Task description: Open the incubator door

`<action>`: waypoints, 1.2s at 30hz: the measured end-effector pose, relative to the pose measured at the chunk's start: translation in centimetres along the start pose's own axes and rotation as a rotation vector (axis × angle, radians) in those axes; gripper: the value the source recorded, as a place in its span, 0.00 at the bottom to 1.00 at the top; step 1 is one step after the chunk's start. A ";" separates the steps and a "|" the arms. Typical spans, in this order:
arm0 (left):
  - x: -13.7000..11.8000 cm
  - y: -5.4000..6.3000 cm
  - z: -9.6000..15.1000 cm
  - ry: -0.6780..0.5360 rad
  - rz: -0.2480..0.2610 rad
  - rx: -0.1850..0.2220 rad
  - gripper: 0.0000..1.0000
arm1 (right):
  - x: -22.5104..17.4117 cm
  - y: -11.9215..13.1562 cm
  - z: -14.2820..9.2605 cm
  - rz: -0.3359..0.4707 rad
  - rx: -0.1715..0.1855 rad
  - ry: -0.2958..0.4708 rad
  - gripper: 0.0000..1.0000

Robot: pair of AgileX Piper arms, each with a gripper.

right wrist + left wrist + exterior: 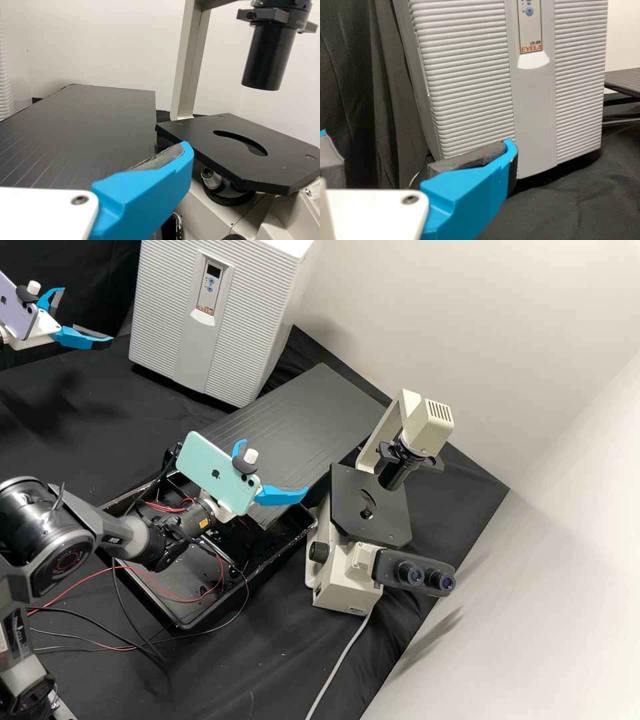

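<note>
As the incubator [167, 313] stands shut toward the black-draped desk's [73, 447] far edge, the left gripper [87, 315] and right gripper [275, 465] hang with fingers [465, 200] apart. The rigid, ribbed door [535, 110], probably light beyond a snug seal, is best hooked by its free side edge. Pale walls [400, 320] rise beyond a microscope [340, 583].

You have a smooth white wall [427, 320] behind the boxy cream and black microscope [347, 580], and another pale wall [567, 613] beside it. Wrinkly black cloth [377, 650] lies under it. Well apart from it, a folded black curtain [355, 75] hangs. Soft grey shadows [437, 637] mark the pale wall.
</note>
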State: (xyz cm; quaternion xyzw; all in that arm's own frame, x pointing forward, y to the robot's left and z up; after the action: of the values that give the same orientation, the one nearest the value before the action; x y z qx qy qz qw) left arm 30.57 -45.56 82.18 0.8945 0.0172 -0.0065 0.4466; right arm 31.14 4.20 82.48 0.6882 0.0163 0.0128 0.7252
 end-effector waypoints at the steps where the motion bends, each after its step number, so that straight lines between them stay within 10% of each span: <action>1: 0.0 0.0 0.0 0.000 0.000 0.000 1.00 | 0.0 0.0 0.0 0.000 0.000 0.000 1.00; 18: 0.0 0.0 0.0 0.001 0.000 -0.001 1.00 | 0.0 0.0 0.0 0.000 0.000 0.000 1.00; 26: 1.2 0.6 -0.5 -0.135 -0.018 -0.146 1.00 | 0.0 0.0 0.0 0.000 0.000 0.000 1.00; 36: 5.6 1.8 -2.4 -0.225 -0.016 -0.199 1.00 | 0.0 0.0 0.0 0.000 0.000 0.000 1.00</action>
State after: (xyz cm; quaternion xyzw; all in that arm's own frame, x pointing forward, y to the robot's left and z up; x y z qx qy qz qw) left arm 36.19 -44.59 84.92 0.8392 -0.0253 -0.1088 0.5322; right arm 31.14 4.20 82.48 0.6882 0.0163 0.0128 0.7252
